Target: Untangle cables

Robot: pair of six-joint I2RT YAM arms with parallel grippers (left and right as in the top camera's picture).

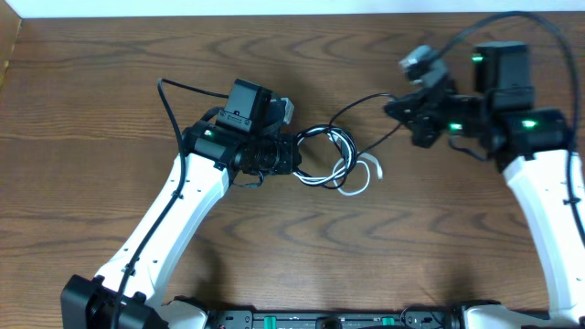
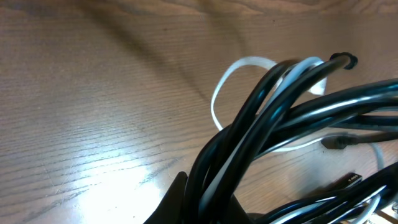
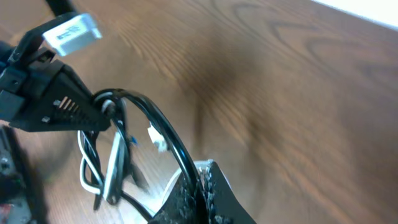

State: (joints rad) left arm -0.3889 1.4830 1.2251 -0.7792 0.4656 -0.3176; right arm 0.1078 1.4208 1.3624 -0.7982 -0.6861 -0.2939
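One black cable (image 3: 172,140), right pincer (image 3: 199,177) clamped, wrist-view

Glossy brown wood-grain tbl (image 1: 91,110)

the left arm (image 1: 174,210) reaches from the left end of the near edge toward the counter's middle, wrist pointing right. the left gripper (image 1: 292,155) is clamped on the cables (image 2: 249,143). the right arm (image 1: 548,210) rises along the right edge and bends left near the far right corner. the right gripper (image 1: 395,106) pinches the black cable (image 3: 163,127).
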